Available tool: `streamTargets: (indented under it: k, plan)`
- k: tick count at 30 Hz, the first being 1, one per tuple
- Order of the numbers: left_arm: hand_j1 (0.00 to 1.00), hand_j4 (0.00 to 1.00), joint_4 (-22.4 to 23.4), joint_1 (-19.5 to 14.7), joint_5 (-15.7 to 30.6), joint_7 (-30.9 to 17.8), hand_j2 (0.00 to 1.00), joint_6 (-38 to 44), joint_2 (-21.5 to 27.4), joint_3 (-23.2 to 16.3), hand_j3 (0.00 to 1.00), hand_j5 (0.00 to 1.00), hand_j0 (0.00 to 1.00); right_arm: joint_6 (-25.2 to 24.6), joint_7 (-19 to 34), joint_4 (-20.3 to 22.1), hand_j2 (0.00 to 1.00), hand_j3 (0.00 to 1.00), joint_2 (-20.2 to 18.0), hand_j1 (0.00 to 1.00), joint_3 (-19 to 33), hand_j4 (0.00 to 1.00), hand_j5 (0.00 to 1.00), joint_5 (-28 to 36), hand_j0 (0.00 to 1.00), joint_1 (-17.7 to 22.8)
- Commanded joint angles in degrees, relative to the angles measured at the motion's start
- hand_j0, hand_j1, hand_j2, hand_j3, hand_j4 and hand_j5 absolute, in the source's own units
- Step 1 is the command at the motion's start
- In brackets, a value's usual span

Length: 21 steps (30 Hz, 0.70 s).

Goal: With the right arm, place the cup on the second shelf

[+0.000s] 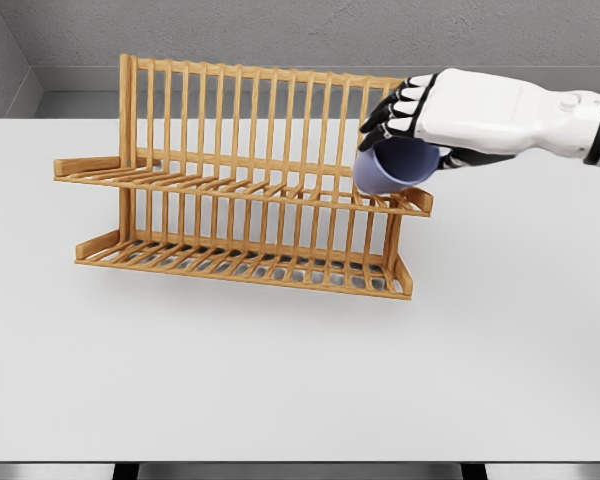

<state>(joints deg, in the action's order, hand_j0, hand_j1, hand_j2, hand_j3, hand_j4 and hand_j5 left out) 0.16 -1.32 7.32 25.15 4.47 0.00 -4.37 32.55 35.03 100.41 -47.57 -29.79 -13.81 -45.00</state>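
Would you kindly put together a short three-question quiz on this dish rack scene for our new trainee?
1. True or false: the right robot hand is grasping the blue cup.
2. Multiple choice: the cup is nearest which part of the wooden rack? A) left end of the lower shelf B) right end of the upper shelf C) the table in front of the rack
3. Fill in: the cup's opening is tipped toward the ____ of the picture.

Key: 1 true. 2 B. 3 right; it is tilted, not upright. Whether it already touches the shelf cannot be told.
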Motion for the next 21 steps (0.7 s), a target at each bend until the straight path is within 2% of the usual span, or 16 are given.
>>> streamTargets:
  k: [1, 10, 12, 13, 14, 16, 19, 21]
  plan:
    - [1.00, 1.00, 0.0, -0.1, 0.0, 0.0, 1.00, 0.0, 0.0, 0.0, 1.00, 1.00, 1.00, -0.2, 0.0, 0.1, 1.00, 1.00, 0.2, 1.00, -0.4, 1.00, 1.00, 0.2, 1.00, 0.0]
    - [1.00, 1.00, 0.0, -0.1, 0.0, 0.0, 1.00, 0.0, 0.0, 0.0, 1.00, 1.00, 1.00, -0.1, 0.0, 0.1, 1.00, 1.00, 0.5, 1.00, -0.4, 1.00, 1.00, 0.1, 1.00, -0.2]
    - [1.00, 1.00, 0.0, -0.1, 0.0, 0.0, 1.00, 0.0, 0.0, 0.0, 1.00, 1.00, 1.00, -0.1, 0.0, -0.4, 1.00, 1.00, -0.6, 1.00, 1.1, 1.00, 1.00, 0.1, 1.00, -1.1]
    - [1.00, 1.00, 0.0, 0.0, 0.0, 0.0, 1.00, 0.0, 0.0, 0.0, 1.00, 1.00, 1.00, -0.1, 0.0, -0.4, 1.00, 1.00, -2.7, 1.00, 3.4, 1.00, 1.00, 0.1, 1.00, -1.1]
    - [1.00, 1.00, 0.0, 0.0, 0.0, 0.0, 1.00, 0.0, 0.0, 0.0, 1.00, 1.00, 1.00, 0.2, 0.0, -0.2, 1.00, 1.00, -5.2, 1.00, 6.5, 1.00, 1.00, 0.2, 1.00, -0.4]
    - [1.00, 1.00, 0.0, 0.0, 0.0, 0.0, 1.00, 0.0, 0.0, 0.0, 1.00, 1.00, 1.00, 0.7, 0.0, -0.2, 1.00, 1.00, -6.9, 1.00, 10.3, 1.00, 1.00, 0.3, 1.00, 1.4]
    - [1.00, 1.00, 0.0, 0.0, 0.0, 0.1, 1.00, 0.0, 0.0, 0.0, 1.00, 1.00, 1.00, 0.8, 0.0, -0.4, 1.00, 1.00, -8.8, 1.00, 11.1, 1.00, 1.00, 0.3, 1.00, 3.4]
    - [1.00, 1.00, 0.0, -0.1, 0.0, 0.1, 1.00, 0.0, 0.0, 0.0, 1.00, 1.00, 1.00, 0.8, 0.0, -0.4, 1.00, 1.00, -8.9, 1.00, 11.1, 1.00, 1.00, 0.4, 1.00, 6.5]
